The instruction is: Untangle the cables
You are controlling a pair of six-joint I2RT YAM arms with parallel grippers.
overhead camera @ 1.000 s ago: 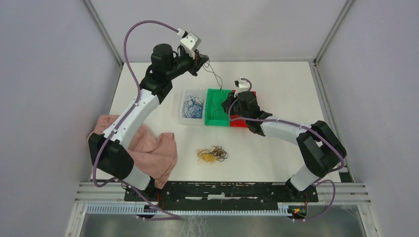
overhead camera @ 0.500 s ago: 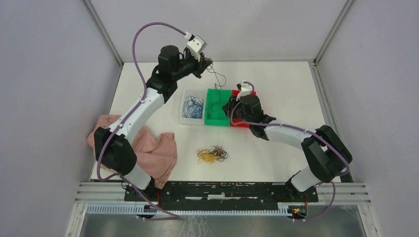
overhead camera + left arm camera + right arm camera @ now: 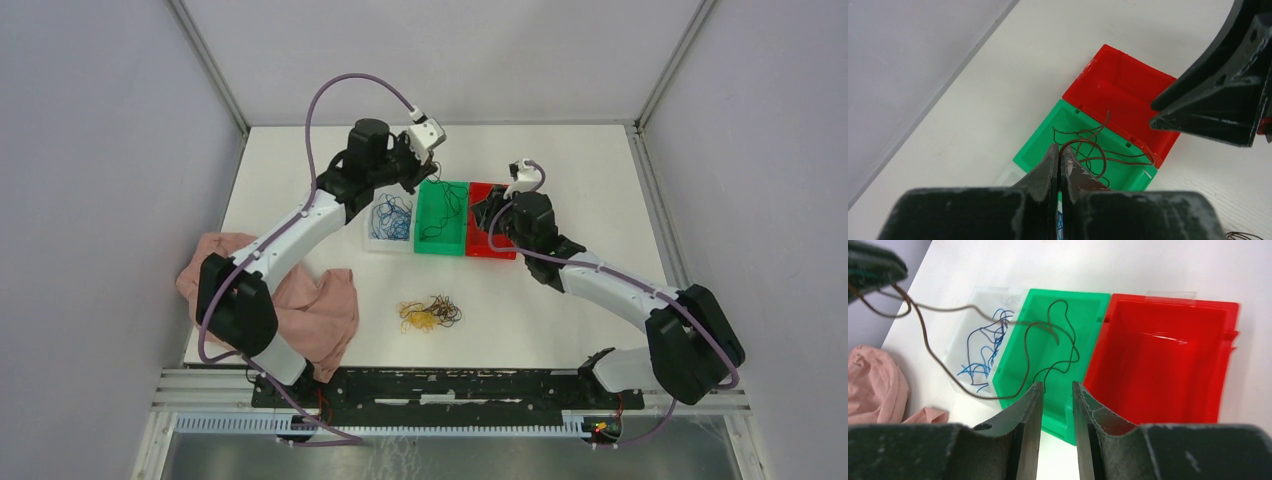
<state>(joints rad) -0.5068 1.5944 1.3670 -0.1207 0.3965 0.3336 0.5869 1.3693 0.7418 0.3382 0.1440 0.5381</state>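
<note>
My left gripper [image 3: 418, 168] hangs over the far end of the green bin [image 3: 440, 245], shut on a dark brown cable [image 3: 1104, 157] that loops out from its tips [image 3: 1060, 150] down into that bin [image 3: 1044, 140]. My right gripper [image 3: 1057, 387] is open with nothing between its fingers. It hovers over the near rims of the green bin [image 3: 1088, 315] and the red bin [image 3: 1158, 365]; in the top view it [image 3: 484, 214] sits at the red bin [image 3: 488, 250]. A tangle of yellow-orange and dark cables [image 3: 428, 313] lies on the table nearer the arm bases.
A clear bin with several blue cables [image 3: 390, 217] stands left of the green one. A pink cloth [image 3: 305, 300] lies crumpled at the left, under the left arm. Grey walls close in the table at the back and both sides.
My left gripper has swung right and down with the brown cable, ending over the green bin. My right gripper has shifted right, from the green bin to the red bin.
</note>
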